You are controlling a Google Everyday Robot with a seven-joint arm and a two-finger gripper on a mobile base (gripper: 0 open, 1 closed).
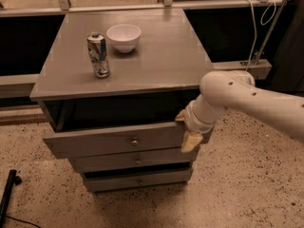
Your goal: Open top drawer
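Late in the pull: the gripper sits at the right end of the top drawer, which is partly out; its hold we cannot tell. Next, we judge: a move off to the right.

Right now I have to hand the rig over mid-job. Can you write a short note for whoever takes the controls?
Gripper: at the right end of the top drawer front panel, well to the right of its knob.
Things: the top drawer stands out ahead of the two lower drawers, with a dark gap under the cabinet top. A can and a bowl stand on the cabinet top, apart from the arm.
Done: the drawer is partly open.
Left: probably just back the arm off.
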